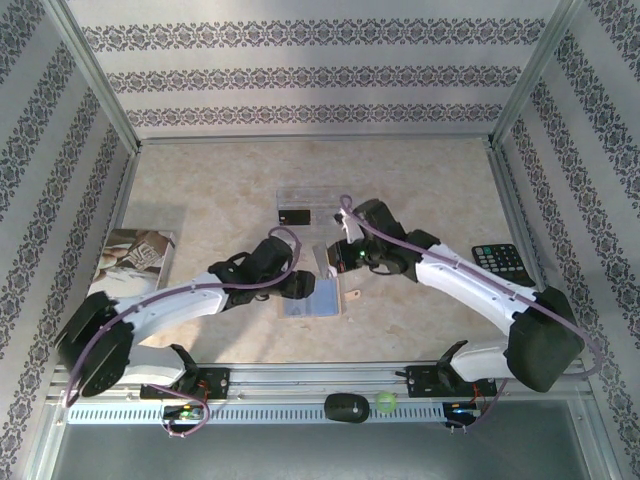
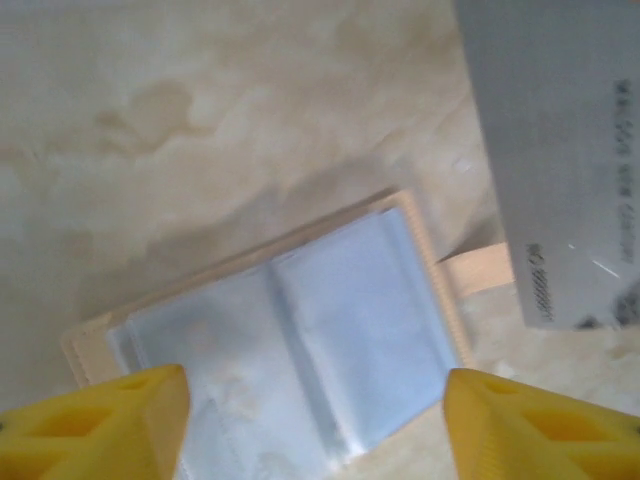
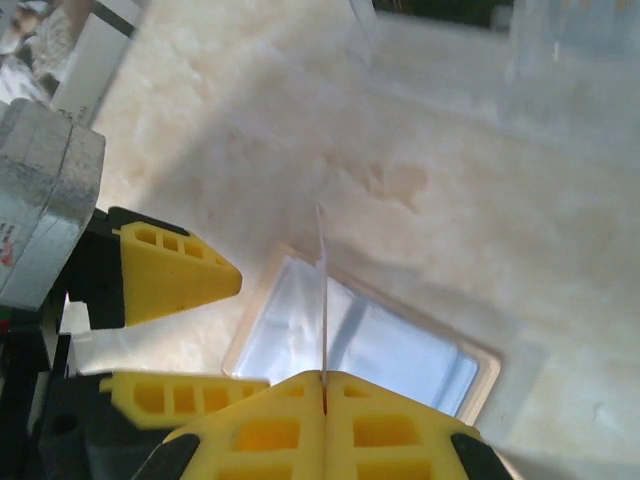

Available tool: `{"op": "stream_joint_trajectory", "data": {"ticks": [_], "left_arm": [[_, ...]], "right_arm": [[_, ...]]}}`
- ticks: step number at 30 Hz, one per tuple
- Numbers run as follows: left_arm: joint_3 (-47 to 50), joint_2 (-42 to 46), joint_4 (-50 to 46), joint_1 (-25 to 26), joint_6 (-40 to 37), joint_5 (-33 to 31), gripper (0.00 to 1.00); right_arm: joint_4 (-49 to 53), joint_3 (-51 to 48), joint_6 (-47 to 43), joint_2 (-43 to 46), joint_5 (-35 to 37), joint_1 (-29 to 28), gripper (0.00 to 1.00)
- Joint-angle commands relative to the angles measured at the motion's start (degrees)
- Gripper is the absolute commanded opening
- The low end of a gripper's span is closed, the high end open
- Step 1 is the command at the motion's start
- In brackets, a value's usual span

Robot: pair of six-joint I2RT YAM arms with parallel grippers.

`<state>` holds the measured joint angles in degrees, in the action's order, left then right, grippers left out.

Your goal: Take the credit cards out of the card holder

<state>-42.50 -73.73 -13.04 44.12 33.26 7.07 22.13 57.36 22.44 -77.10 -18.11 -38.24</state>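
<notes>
The card holder [image 1: 313, 299] lies open on the table, pale blue inside, with its tan tab [image 2: 481, 270] to the right. My left gripper [image 2: 315, 425] hovers open above its far left part, yellow fingertips [image 2: 110, 420] spread to either side and nothing between them. My right gripper [image 3: 323, 385] is shut on the pale whitish-grey credit card [image 3: 322, 295], held edge-on above the card holder [image 3: 380, 345]. In the left wrist view that card [image 2: 570, 150] hangs at the upper right. A black credit card [image 1: 294, 215] lies in the clear tray [image 1: 322, 196].
A printed booklet [image 1: 135, 255] lies at the left edge of the table. A black keypad device [image 1: 500, 262] sits at the right. Both arms meet at the table's middle, with the left gripper's fingers [image 3: 170, 270] close beside the right one.
</notes>
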Motion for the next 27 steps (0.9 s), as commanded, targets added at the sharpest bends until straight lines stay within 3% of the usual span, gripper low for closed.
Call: {"op": "stream_joint_trajectory", "data": {"ticks": [1, 2, 8, 13, 21, 27], "left_arm": [[-0.32, 4.53, -5.86, -1.64, -1.29, 0.14, 0.88], [0.35, 5.73, -5.92, -2.45, -0.91, 0.97, 1.0], [3.23, 12.28, -9.66, -5.3, 1.31, 2.67, 1.0], [3.7, 14.67, -12.67, -7.45, 1.46, 4.66, 1.0], [2.2, 16.25, -18.07, -10.96, 1.05, 4.24, 1.0], [2.58, 18.17, -19.99, -13.08, 1.31, 2.88, 1.0]], "right_arm": [[9.61, 8.18, -14.95, -2.56, 0.98, 2.41, 0.0], [11.24, 10.94, -17.59, -4.21, -0.07, 3.59, 0.0], [22.06, 26.4, -34.72, -14.45, -1.76, 6.41, 0.0], [34.51, 41.95, -48.11, -25.63, 2.7, 7.21, 0.0], [42.6, 58.52, -59.12, -39.94, 9.66, 7.72, 0.0], [43.57, 62.6, -64.23, -44.84, 10.45, 8.36, 0.0]]}}
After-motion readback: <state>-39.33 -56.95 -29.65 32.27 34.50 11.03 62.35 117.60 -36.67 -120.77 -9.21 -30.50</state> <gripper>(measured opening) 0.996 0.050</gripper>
